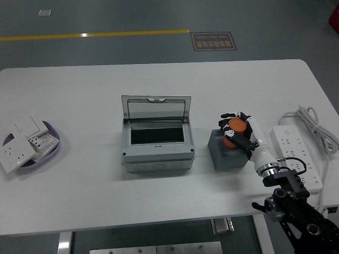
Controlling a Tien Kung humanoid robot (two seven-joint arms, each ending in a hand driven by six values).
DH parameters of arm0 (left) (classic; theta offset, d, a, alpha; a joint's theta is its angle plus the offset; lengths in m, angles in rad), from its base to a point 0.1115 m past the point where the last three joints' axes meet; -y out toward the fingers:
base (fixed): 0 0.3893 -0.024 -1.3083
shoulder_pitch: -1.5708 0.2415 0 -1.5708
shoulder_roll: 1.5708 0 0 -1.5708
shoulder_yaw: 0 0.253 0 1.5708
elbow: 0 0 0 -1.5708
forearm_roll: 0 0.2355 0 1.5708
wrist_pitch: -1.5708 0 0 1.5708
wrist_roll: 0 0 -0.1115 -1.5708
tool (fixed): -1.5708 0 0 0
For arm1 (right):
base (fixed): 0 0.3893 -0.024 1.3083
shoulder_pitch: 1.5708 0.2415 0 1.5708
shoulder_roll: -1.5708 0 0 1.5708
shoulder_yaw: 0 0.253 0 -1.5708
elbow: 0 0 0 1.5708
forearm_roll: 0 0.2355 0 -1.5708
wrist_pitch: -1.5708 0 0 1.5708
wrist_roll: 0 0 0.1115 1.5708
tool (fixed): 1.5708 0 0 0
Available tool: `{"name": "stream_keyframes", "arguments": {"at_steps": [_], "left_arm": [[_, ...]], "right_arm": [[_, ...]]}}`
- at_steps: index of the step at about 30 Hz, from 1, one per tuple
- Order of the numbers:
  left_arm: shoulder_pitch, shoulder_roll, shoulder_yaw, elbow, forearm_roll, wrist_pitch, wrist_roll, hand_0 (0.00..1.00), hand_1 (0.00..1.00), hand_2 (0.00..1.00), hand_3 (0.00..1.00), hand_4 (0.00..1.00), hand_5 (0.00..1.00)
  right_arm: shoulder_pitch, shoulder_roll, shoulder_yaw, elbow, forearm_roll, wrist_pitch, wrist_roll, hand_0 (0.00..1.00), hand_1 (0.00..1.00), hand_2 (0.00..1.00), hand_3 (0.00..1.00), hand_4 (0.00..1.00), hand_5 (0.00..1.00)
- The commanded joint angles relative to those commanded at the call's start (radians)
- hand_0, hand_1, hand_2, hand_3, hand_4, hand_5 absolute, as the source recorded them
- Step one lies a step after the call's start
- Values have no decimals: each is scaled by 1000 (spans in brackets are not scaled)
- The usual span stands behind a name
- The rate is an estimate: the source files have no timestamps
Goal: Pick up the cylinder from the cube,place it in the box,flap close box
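Note:
An orange cylinder [233,132] stands on a dark grey cube [226,153] right of the middle of the table. My right hand [239,130] comes in from the lower right, and its white and black fingers are curled around the cylinder on top of the cube. A grey box [157,154] sits at the table's middle with its clear lid [155,108] standing open at the back. Its inside looks dark and empty. My left arm is out of view.
A white power strip [295,154] with a coiled white cable [317,125] lies at the right edge. A purple dish [52,153] with white switch parts sits at the left edge. The table's near edge [132,223] runs along the bottom.

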Motion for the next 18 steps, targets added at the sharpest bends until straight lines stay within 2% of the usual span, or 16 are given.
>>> {"name": "stream_keyframes", "arguments": {"at_steps": [4, 5, 10, 11, 16, 17, 18], "left_arm": [[0, 0, -1, 0, 0, 0, 0, 640, 665, 577, 643, 720, 281], [0, 0, -1, 0, 0, 0, 0, 639, 664, 577, 643, 720, 280], [1, 0, -4, 0, 3, 0, 1, 639, 664, 577, 643, 720, 280], [1, 1, -6, 0, 4, 0, 2, 640, 665, 578, 645, 723, 283], [0, 2, -10, 0, 10, 0, 3, 640, 665, 578, 645, 723, 283], [0, 2, -10, 0, 10, 0, 3, 640, 665, 579, 644, 723, 288], [0, 2, -9, 0, 10, 0, 3, 640, 665, 579, 644, 723, 288]], "right_arm": [[5, -3, -8, 27, -12, -16, 3, 418, 419, 422, 328, 2, 2], [7, -5, -13, 40, -20, -22, 1, 374, 342, 349, 248, 2, 2], [39, -18, -78, 117, -90, -65, -38, 374, 342, 349, 248, 2, 2], [51, -18, -99, 131, -111, -73, -52, 276, 302, 313, 204, 2, 2], [119, 8, -199, 164, -226, -99, -141, 276, 302, 313, 204, 2, 2], [132, 16, -215, 166, -253, -100, -160, 128, 262, 295, 194, 2, 2], [148, 27, -233, 168, -288, -99, -183, 128, 262, 295, 194, 2, 2]]}}
